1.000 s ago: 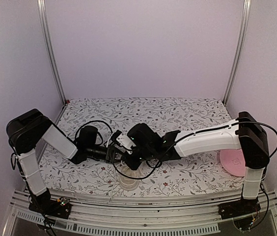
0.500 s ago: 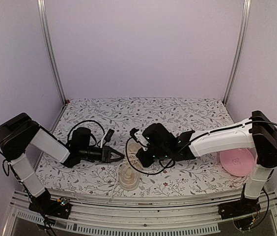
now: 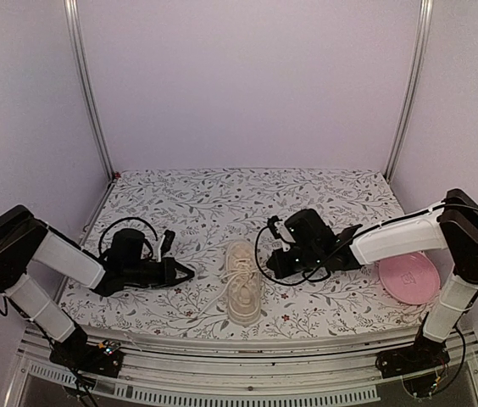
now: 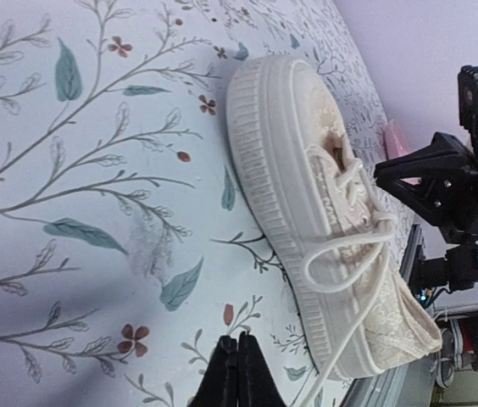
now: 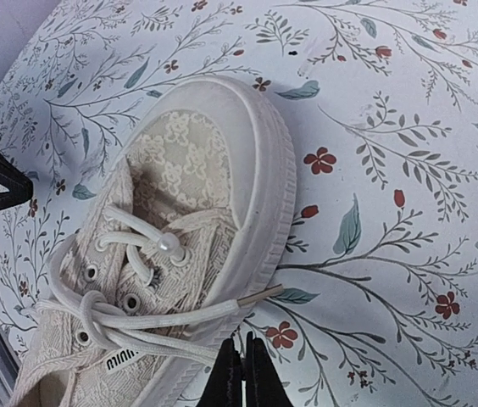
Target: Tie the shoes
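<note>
The tabletop [image 3: 222, 191], covered in a flowered cloth, carries one cream shoe [image 3: 242, 291] lying on its sole, lengthwise from the near edge toward the back. The shoe sits between the two arms, just ahead of the left tool [image 4: 237, 366] and ahead of the right tool [image 5: 241, 373], with only its lace touching the right one. A pink plate [image 3: 407, 277] lies well to the right of the right tool, near that arm's base.

Both tools are closed tight, the right one with a lace strand between its fingers. That strand runs into the right tool's tips in its wrist view, and they grip it.

The shoe looks light, with a soft lacy upper and a stiffer ribbed sole. A one-sided pull would probably drag it across the cloth, so the two tools should pull evenly. The laces [image 5: 95, 309] are thin, limp and smooth. They are crossed in a loose knot over the tongue, with a loop [image 4: 308, 273] standing out toward the left tool. They are best pinched mid-strand, at that loop, or just behind the hard tip [image 5: 260, 294] lying beside the sole nearest the right tool
</note>
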